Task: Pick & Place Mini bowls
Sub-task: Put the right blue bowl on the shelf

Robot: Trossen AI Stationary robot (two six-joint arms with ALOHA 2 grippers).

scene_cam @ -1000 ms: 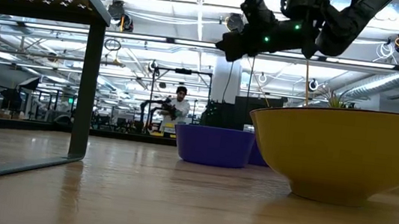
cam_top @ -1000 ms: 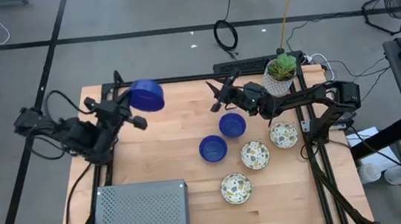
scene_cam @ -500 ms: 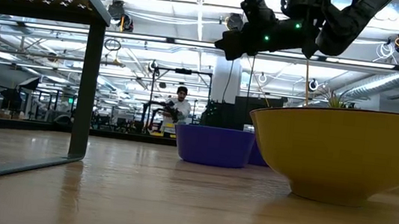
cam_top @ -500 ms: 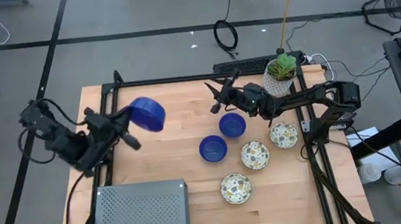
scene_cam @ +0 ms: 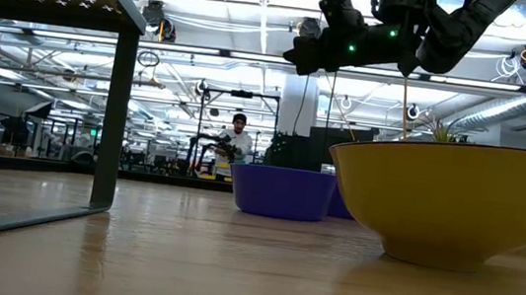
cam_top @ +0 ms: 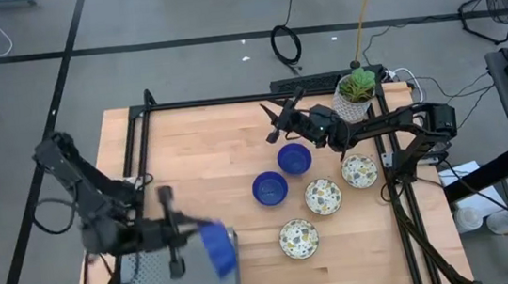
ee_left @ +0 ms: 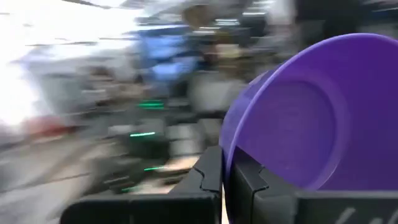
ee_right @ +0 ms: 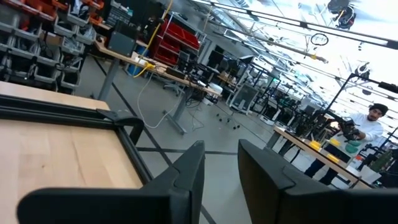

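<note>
Left gripper [cam_top: 197, 244] is over the near-left part of the pale wooden table [cam_top: 207, 147], at the right edge of the grey perforated metal rack [cam_top: 154, 271], and is clamped on the rim of a solid deep blue round mini bowl [cam_top: 216, 250]. The bowl is tilted on edge. In the left wrist view the two dark fingers [ee_left: 214, 177] pinch the blue bowl's [ee_left: 311, 112] rim with almost no gap between them.

Right gripper [cam_top: 274, 124] hangs above the far middle of the table with nothing in it; its fingers [ee_right: 186, 171] are a narrow gap apart. Just beside and below it sit two more blue bowls, one [cam_top: 294, 159] nearest and the other [cam_top: 269, 189] a little farther toward the near edge. Farther from it are three cream-white speckled bowls [cam_top: 322, 196], [cam_top: 359, 171], [cam_top: 298, 238]. A white pot with a green plant [cam_top: 356, 92] stands just beyond that gripper's arm, at the far right corner.

A person [ee_right: 367, 127] shows in the room behind.
</note>
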